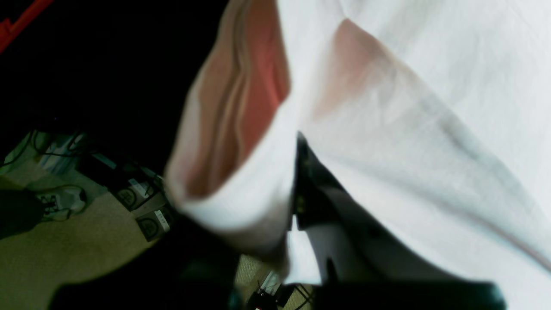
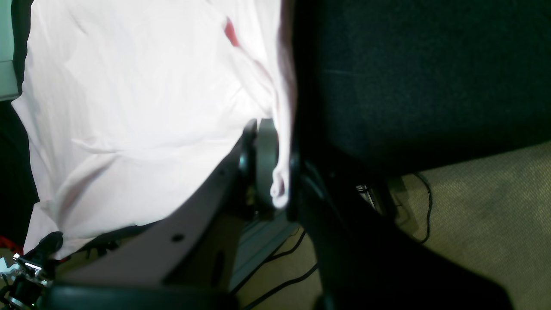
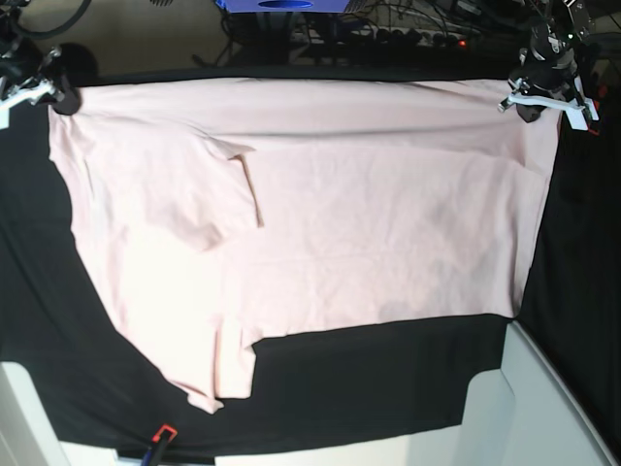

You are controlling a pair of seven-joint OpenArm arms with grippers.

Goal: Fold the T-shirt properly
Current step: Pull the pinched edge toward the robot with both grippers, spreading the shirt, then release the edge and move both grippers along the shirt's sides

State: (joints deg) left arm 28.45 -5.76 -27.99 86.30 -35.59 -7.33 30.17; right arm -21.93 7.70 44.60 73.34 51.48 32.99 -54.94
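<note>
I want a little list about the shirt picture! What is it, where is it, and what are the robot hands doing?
thing: pale pink T-shirt, no print showing
where: spread over the black table cloth, far edge stretched between the two arms
shape: one sleeve folded in over the body, a flap hanging toward the near edge
left gripper: pinching the shirt's far corner on the base view's right
right gripper: pinching the far corner on the base view's left
fold: not yet made

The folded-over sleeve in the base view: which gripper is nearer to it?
Right. The right gripper is at the T-shirt corner nearest the sleeve; the left gripper is at the opposite corner, across the shirt.
</note>
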